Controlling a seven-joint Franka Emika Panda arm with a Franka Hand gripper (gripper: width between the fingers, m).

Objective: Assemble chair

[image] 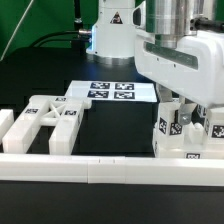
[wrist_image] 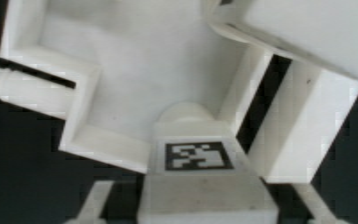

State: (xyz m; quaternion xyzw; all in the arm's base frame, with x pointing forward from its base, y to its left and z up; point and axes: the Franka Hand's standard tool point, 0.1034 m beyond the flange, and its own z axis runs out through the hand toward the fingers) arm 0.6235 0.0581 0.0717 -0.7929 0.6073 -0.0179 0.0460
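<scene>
While the end effector [image: 179,120] clamps it, the chair piece [image: 166,142] stands beneath.

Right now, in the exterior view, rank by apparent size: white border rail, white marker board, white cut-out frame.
1. long white border rail
2. white plastic cut-out frame, nearer
3. flat white marker board.

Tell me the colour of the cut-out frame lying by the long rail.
The frame is plain white, with dark table showing through its cut-outs. The exterior view shows it best.
</scene>
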